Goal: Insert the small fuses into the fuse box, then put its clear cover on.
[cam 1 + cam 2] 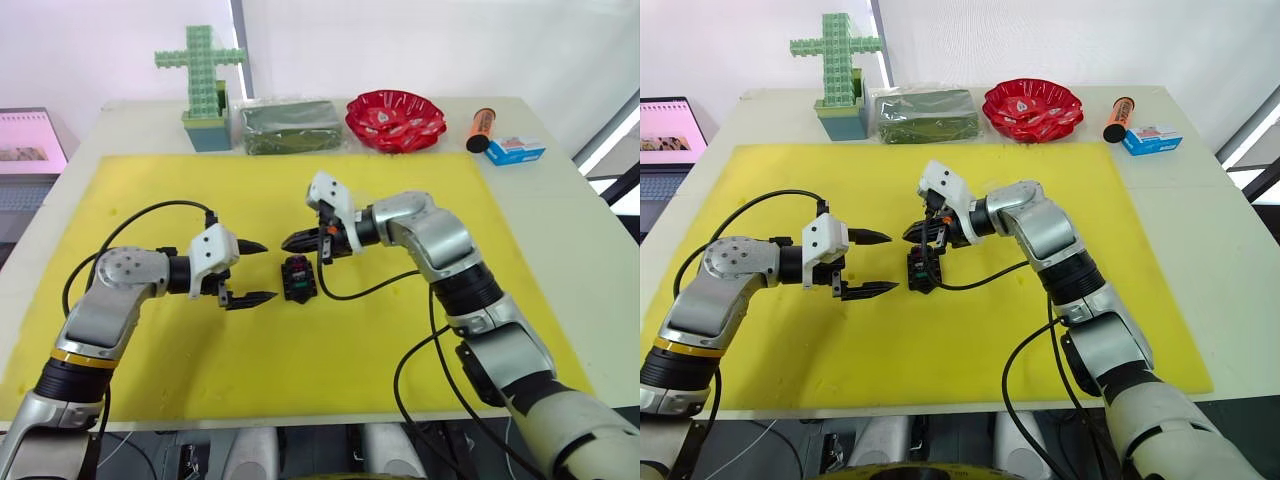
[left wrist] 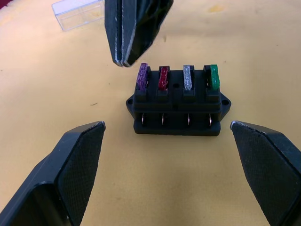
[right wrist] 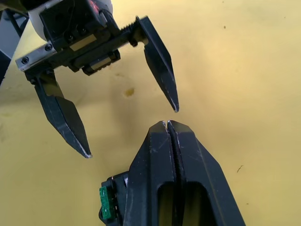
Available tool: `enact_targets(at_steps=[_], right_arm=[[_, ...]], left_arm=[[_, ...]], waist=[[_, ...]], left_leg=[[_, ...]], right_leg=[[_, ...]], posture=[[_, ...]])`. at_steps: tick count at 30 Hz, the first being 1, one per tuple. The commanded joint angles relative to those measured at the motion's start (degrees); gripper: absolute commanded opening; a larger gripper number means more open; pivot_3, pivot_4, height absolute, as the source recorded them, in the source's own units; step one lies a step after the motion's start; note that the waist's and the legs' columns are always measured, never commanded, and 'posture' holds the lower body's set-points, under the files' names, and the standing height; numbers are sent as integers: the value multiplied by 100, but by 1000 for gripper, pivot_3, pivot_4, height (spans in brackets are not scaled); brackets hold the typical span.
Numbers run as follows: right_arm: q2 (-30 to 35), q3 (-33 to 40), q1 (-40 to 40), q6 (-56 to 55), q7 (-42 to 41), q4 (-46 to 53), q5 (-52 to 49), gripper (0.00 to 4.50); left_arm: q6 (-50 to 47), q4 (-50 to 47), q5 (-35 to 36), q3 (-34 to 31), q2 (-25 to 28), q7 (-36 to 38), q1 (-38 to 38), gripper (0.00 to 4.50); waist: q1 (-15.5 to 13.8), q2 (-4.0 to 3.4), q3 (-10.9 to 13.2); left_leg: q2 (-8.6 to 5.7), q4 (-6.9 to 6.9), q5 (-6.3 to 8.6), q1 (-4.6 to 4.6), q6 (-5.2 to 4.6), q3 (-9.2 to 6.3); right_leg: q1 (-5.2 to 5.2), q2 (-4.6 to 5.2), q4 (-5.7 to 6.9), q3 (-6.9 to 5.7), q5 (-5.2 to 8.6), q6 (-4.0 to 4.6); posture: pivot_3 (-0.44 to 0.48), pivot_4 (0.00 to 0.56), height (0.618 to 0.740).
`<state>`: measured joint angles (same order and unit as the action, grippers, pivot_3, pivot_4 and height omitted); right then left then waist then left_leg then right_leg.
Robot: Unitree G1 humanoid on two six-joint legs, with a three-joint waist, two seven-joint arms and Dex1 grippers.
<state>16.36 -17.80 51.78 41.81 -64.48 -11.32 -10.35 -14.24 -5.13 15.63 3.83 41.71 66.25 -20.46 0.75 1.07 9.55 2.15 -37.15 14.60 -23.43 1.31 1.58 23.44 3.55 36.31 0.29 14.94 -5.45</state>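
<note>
left wrist view: fuse box (image 2: 178,109) sits on yellow mat (image 2: 56,70), four fuses (image 2: 177,78) standing in its top slots: purple, red, grey, green. left gripper (image 1: 250,272) spread wide just beside the box. right gripper (image 1: 290,241) pressed together, empty, tips just above the purple fuse. clear cover (image 2: 77,14) lies apart on the mat.

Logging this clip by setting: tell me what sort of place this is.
Probably a lab or office test bench: a yellow mat covers a pale table, a laptop sits beside it, and assorted props like a red bowl line the back.
</note>
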Motion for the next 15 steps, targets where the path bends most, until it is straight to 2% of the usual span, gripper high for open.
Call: enact_targets(at_steps=[1,15], right_arm=[[-18,25,10,-118,8,87,-125,21],[-100,-55,-124,-481,14,-527,-19,21]], left_arm=[[76,-64,39,-31,43,28,-85,4500],[104,-82,38,-72,82,30,-12,4500]], waist=[[4,0,0],[2,0,0]], left_leg=[[0,0,0,0,0,0],[0,0,0,0,0,0]], right_leg=[[0,0,0,0,0,0],[0,0,0,0,0,0]], posture=[[0,150,740],[0,150,740]])
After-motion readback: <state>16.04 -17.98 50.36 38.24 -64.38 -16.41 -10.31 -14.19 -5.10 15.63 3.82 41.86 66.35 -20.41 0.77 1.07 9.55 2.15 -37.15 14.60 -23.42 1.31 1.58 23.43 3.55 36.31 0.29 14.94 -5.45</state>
